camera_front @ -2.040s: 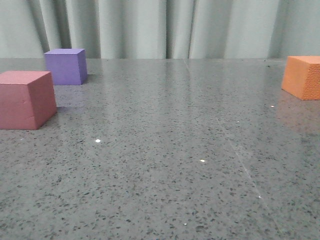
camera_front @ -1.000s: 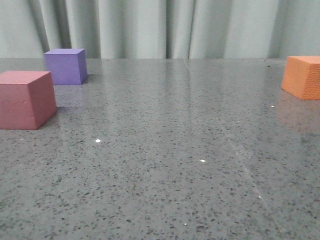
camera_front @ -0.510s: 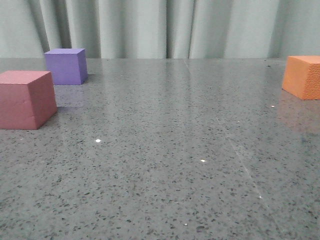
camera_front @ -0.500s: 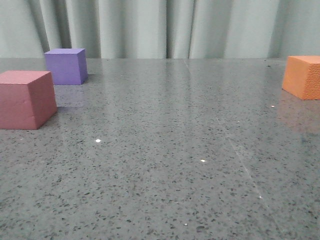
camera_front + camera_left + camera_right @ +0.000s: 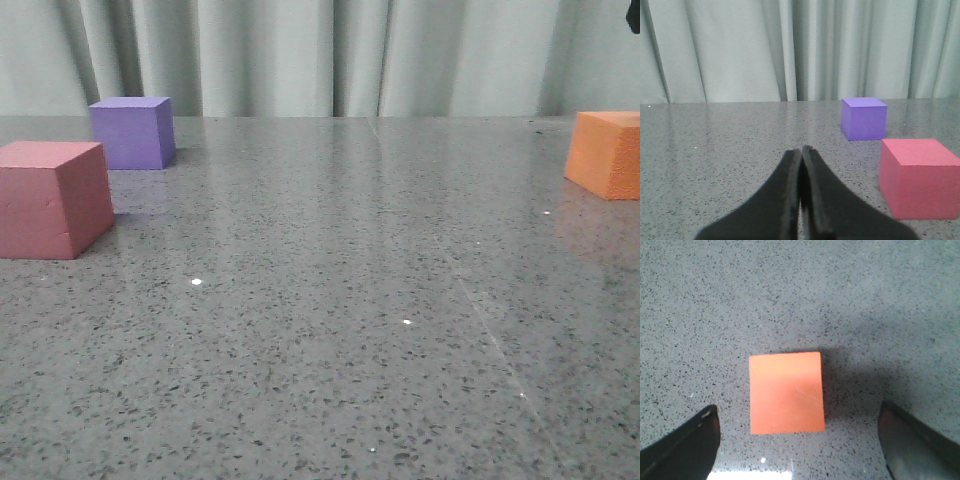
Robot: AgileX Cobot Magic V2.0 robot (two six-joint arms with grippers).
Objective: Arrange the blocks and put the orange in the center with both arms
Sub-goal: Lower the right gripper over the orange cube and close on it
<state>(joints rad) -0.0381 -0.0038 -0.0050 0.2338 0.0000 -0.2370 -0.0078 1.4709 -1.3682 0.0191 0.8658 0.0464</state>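
Right gripper (image 5: 799, 440) hangs spread wide above my orange cube (image 5: 786, 392), which sits between its fingers below; a skewed descent could clip an edge and shove it aside.

front: low, facing curtain (image 5: 300, 50) | left wrist: low, level, shares purple cube (image 5: 864, 118) | right wrist: overhead orange cube (image 5: 786, 391)

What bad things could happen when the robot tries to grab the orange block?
1. The open right pincer hangs above the rough orange foam cube, which sits a bit off to one side between the fingers. It might get nudged or twisted on the speckled grey table instead of grabbed.
2. That cube lies near the front view's right edge, so a slip could hide it.
3. The left pincer is shut, so it must open before grabbing.
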